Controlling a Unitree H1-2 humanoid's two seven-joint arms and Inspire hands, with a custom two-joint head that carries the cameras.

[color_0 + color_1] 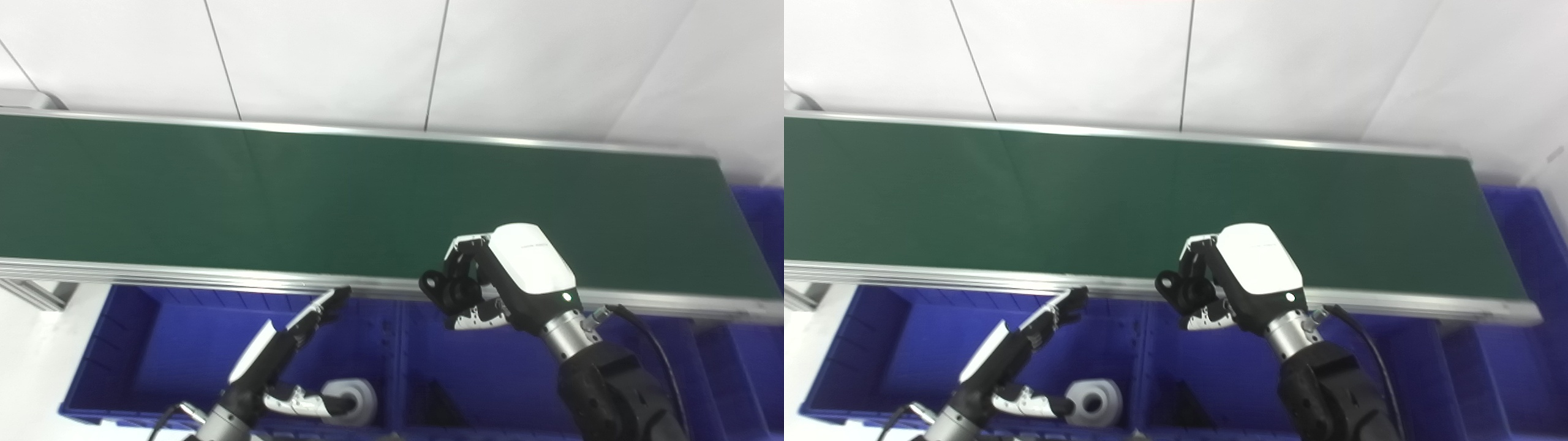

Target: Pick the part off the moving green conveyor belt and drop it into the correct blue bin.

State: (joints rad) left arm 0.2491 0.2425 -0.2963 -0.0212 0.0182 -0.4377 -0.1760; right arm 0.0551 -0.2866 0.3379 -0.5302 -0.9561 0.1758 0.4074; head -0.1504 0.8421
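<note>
The green conveyor belt [343, 196] runs across the view and its surface shows no part. My right hand [502, 278] is shut on a small black part with a ring end [436, 286], held over the belt's near rail above the middle blue bin [490, 380]. It also shows in the right eye view [1237, 285]. My left hand [275, 355] is open, fingers straight, hovering over the left blue bin [184, 349].
A white cylindrical part [352, 401] lies in the left bin near the thumb of my left hand. A dark part [1185, 404] lies in the middle bin. More blue bins [759, 208] stand at the right end of the belt. A white wall is behind.
</note>
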